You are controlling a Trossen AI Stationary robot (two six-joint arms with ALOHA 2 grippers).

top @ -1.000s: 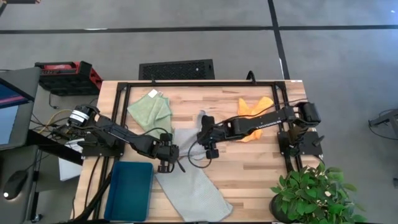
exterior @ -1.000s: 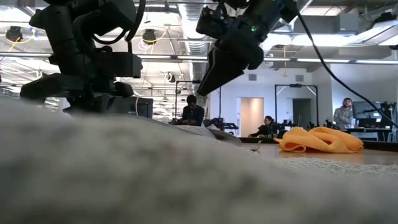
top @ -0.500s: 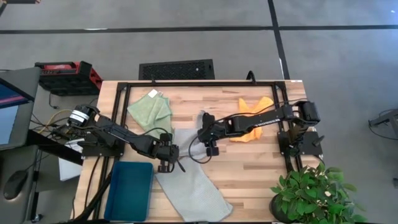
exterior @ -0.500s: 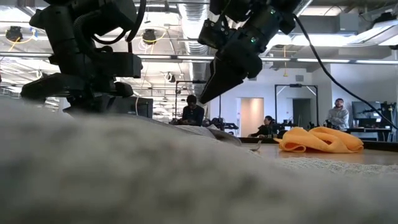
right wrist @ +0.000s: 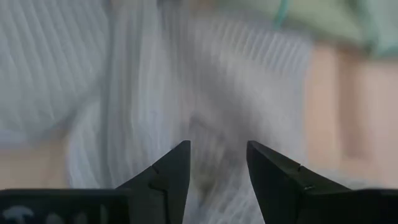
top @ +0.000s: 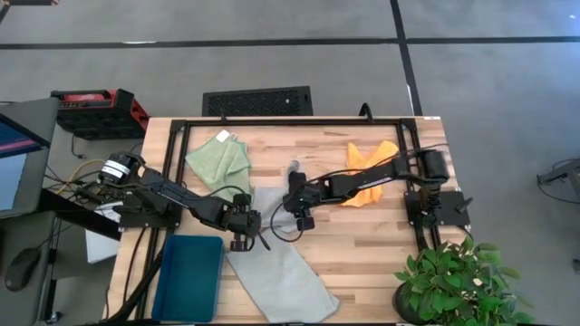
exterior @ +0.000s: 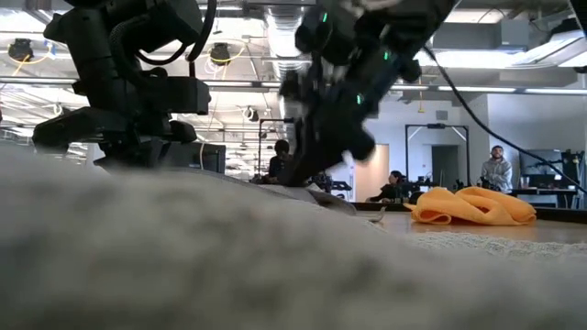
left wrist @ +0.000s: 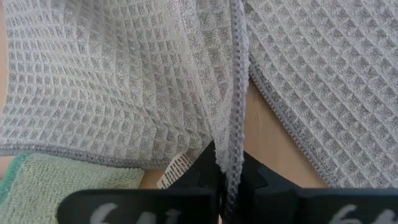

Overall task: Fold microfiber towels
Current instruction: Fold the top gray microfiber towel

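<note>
Low view: the near foreground is filled by an out-of-focus grey towel [exterior: 229, 266], which hides most of the table [top: 362, 240] surface. The right arm is motion-blurred there, so its fingertips cannot be read from that view. Right wrist view is also smeared; cloth texture is only just recognisable.

High view, largest first. The wooden table carries a long pale grey-blue towel [top: 281, 276] running from the centre to the near edge, where its end overhangs or meets the edge. A teal bin [top: 188, 276] sits at the near left corner, just beside that towel. A light green towel [top: 220, 163] with a small white tag lies toward the far left, part folded. An orange towel [top: 370, 172] lies crumpled toward the far right, partly covered by the right arm. A potted plant [top: 453, 281] stands at the near right corner.

Left gripper [left wrist: 225, 177]: low at the table centre, fingers closed onto the stitched hem of the grey-blue towel [left wrist: 236, 81], which rises as a pinched ridge between them. Bare wood shows beside the ridge; a green towel corner [left wrist: 37, 177] is near.

Right gripper [right wrist: 217, 168]: over grey cloth near the table centre, close to the left gripper, fingers spread with a clear gap, nothing between them.

Open wood remains right of centre, between the towels and the plant.
</note>
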